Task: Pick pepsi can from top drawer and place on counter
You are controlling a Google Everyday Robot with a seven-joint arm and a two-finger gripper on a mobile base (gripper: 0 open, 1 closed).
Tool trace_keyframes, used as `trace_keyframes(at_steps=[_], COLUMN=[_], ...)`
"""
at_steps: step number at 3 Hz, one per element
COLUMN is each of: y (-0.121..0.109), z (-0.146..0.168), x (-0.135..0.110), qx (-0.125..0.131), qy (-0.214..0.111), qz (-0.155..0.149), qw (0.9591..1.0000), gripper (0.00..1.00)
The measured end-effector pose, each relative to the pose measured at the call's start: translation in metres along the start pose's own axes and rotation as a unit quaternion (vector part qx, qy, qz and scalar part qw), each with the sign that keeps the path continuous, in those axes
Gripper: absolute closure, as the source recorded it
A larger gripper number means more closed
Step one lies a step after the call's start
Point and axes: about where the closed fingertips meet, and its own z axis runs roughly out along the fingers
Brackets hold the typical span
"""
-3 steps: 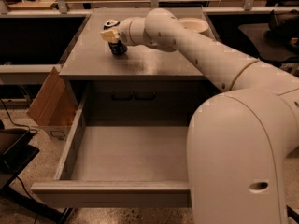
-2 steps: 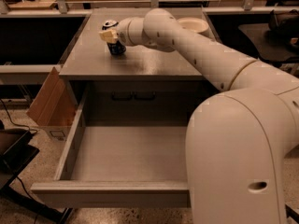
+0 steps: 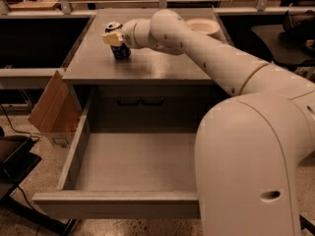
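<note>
Nearing finish: pepsi can out of top drawer, upright on counter, back-left. Gripper at can, jaws opening to release it. Your remaining step, likely: withdraw arm.

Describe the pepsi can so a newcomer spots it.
Find the grey counter above the open top drawer. On its back-left part stands the pepsi can, the gripper at its top. It is small and dark blue, unlike the white bowl.

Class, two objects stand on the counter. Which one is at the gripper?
The dark blue pepsi can, right at the gripper; the white bowl sits apart, far right.
</note>
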Motion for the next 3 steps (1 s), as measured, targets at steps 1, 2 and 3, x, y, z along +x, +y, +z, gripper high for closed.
trace_keyframes(at_steps=[1, 2, 3], y=[0.003, 0.0041, 0.0038], z=[0.0029, 0.0039, 0.0013], x=[0.0009, 0.0012, 0.0], qx=[-0.003, -0.004, -0.003], qy=[0.001, 0.001, 0.002], qz=[0.0, 0.0, -0.002], qw=[1.0, 1.0, 1.0], gripper=[0.05, 0.0, 0.0])
